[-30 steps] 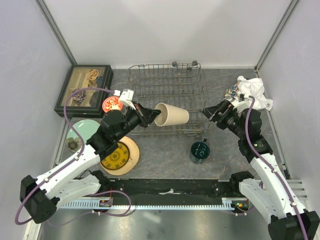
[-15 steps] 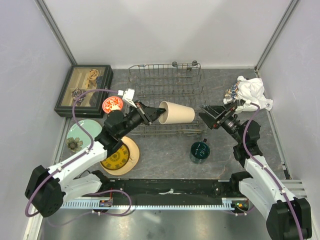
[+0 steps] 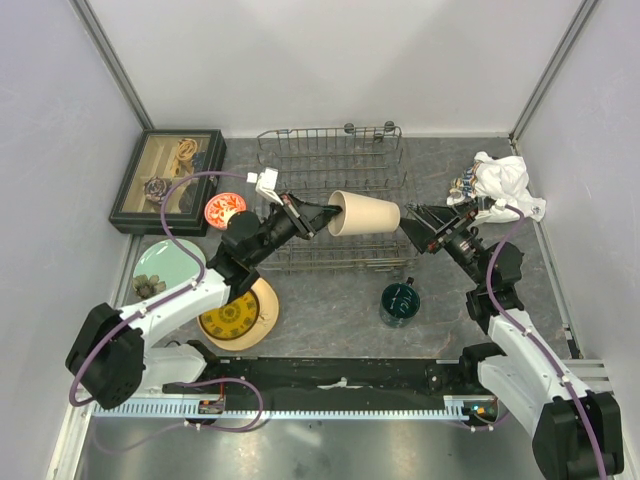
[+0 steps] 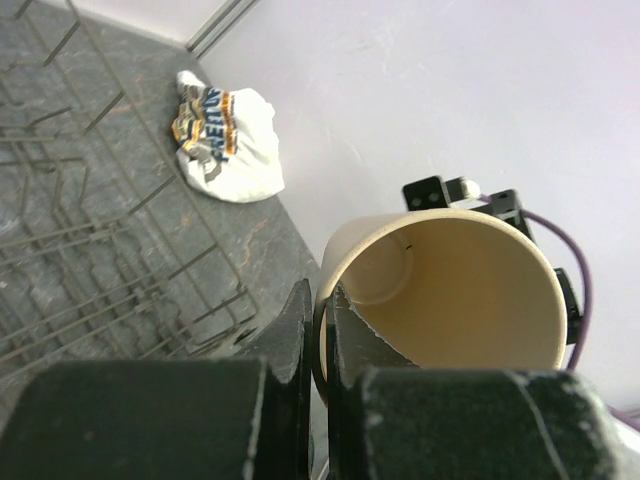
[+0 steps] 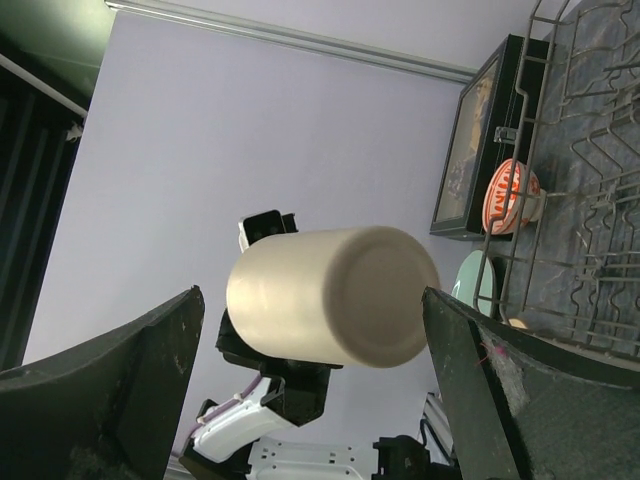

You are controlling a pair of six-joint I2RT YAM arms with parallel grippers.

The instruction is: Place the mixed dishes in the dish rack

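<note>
My left gripper [image 3: 322, 216] is shut on the rim of the beige cup [image 3: 366, 213] and holds it on its side above the grey wire dish rack [image 3: 330, 165]. The left wrist view looks into the cup's mouth [image 4: 450, 300]. My right gripper [image 3: 418, 226] is open, just right of the cup's base; the cup [image 5: 330, 296] sits between its fingers in the right wrist view, apart from them. The dark green mug [image 3: 400, 301] stands in front of the rack. The red-orange bowl [image 3: 224, 208], pale green plate [image 3: 163, 262] and yellow plate [image 3: 238, 312] lie at the left.
A dark glass-topped display box [image 3: 167, 178] stands at the back left. A white cloth bundle [image 3: 505, 184] lies at the back right, also in the left wrist view [image 4: 222, 146]. Pale walls close in the table on three sides.
My left gripper has carried the cup to the right over the rack. My right gripper has tilted and come up to the cup's base, fingers spread.
</note>
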